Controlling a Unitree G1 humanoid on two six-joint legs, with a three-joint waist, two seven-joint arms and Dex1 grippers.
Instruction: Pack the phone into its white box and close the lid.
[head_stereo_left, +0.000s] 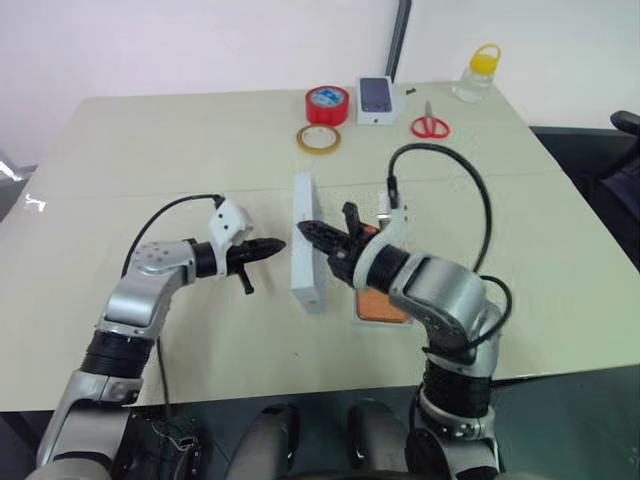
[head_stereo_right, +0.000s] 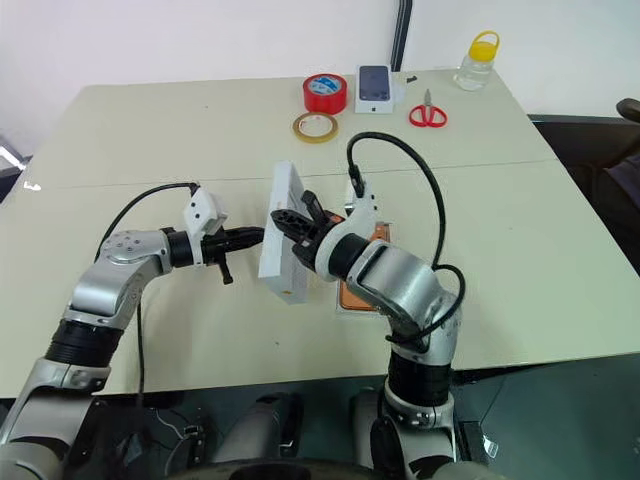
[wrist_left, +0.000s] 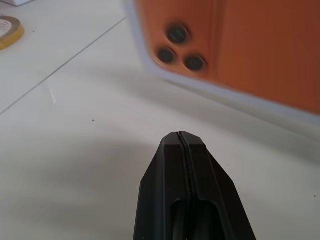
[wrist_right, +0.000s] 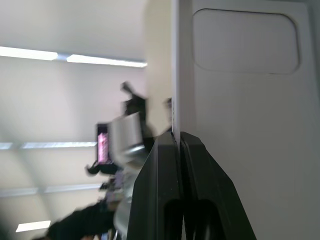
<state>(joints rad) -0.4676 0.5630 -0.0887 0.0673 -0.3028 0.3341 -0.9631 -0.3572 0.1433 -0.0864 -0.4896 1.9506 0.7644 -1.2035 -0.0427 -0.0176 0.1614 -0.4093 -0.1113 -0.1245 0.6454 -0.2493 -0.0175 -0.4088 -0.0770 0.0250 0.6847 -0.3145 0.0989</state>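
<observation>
Both arms reach forward over the table (head_stereo_left: 150, 150), forearms bent inward so the two end effectors point at each other across the middle.

The left end effector (head_stereo_left: 272, 246) points to the right, roughly level. Its fingers (wrist_left: 185, 165) are pressed fully together and hold nothing. Its tip sits just beside the outer face of the lid (head_stereo_left: 305, 250), which carries the orange phone picture; contact cannot be confirmed.

The right end effector (head_stereo_left: 312, 232) points to the left with the wrist rolled over. Its fingers (wrist_right: 175, 155) are clamped on the lid's rim wall, one on each side of it. The lid is held on edge above the table, between the two end effectors, with its plain white inside facing the right end effector.

The white box (head_stereo_left: 385, 318) lies flat on the table under the right forearm, just behind the right end effector. The phone (head_stereo_left: 378, 307) lies inside it, orange surface up, mostly hidden by the arm.

Well beyond both end effectors, near the far table edge, lie a red tape roll (head_stereo_left: 327, 104), a yellowish tape roll (head_stereo_left: 318, 139), a smaller white box (head_stereo_left: 375, 99), red scissors (head_stereo_left: 430, 123) and a yellow-capped bottle (head_stereo_left: 476, 73).
</observation>
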